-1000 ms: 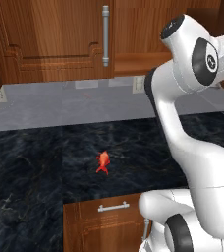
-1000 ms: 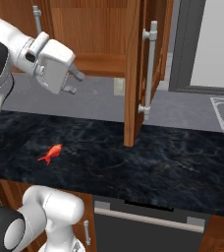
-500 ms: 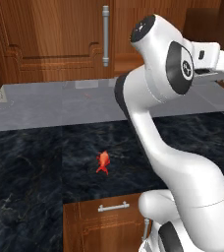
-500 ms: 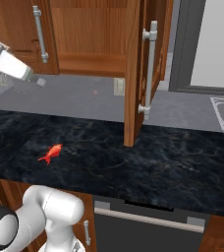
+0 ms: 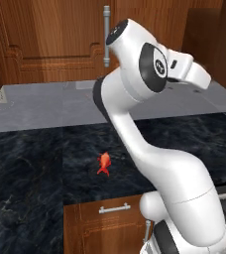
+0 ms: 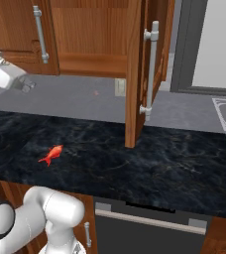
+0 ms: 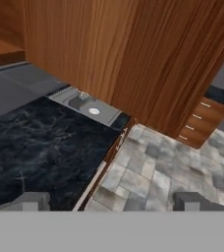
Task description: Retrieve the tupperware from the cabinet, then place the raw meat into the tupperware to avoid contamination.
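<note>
Swung farther right, gripper (image 7: 113,202) spread, empty — raw meat (image 5: 104,163) on counter (image 5: 26,163); no writing legible.

Dark marble counter (image 6: 174,163), grey backsplash (image 5: 45,104) (stone-tile floor (image 7: 173,172)).

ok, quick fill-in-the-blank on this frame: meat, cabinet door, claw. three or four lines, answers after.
1. The raw meat lies on the dark ____ counter.
2. In the right base view, the cabinet door with the long silver handle stands ____.
3. In the hand view, the claw fingertips stand ____, holding nothing.
4. The meat's colour is ____.

Missing words: marble; open; apart; orange-red
</note>
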Available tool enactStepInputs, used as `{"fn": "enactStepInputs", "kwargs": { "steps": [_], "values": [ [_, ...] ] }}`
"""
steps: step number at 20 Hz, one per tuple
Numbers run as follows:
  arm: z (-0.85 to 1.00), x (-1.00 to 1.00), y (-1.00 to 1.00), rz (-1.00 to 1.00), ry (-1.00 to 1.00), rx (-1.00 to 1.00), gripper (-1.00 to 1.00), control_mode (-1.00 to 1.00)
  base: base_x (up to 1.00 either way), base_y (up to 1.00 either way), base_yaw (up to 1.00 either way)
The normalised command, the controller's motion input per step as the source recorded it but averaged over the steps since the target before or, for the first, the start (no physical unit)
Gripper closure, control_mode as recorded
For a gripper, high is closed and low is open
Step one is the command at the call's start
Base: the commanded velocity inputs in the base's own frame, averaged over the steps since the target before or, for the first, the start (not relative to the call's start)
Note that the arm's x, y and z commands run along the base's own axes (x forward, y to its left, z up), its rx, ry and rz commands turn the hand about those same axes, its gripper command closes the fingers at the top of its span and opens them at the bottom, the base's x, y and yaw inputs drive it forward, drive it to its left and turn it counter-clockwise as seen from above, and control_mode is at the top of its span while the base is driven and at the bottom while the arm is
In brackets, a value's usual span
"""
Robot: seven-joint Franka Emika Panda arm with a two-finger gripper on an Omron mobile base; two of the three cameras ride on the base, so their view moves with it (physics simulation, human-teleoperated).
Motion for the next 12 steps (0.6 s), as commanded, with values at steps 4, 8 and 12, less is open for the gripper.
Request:
{"fn": "enactStepInputs", "kwargs": {
  "steps": [4, 8, 12],
  "values": [
    [-0.02, 0.17, 0.06, 0.41, 0.02, 0.15, -1.00, -1.00, 0.00, 0.00, 0.00],
    [-0.13, -0.10, 0.14, 0.39, 0.05, 0.12, -1.00, -1.00, 0.00, 0.00, 0.00],
    [-0.17, -0.31, 0.26, 0.23, -0.02, 0.04, -1.00, -1.00, 0.00, 0.00, 0.00]
  ]
}}
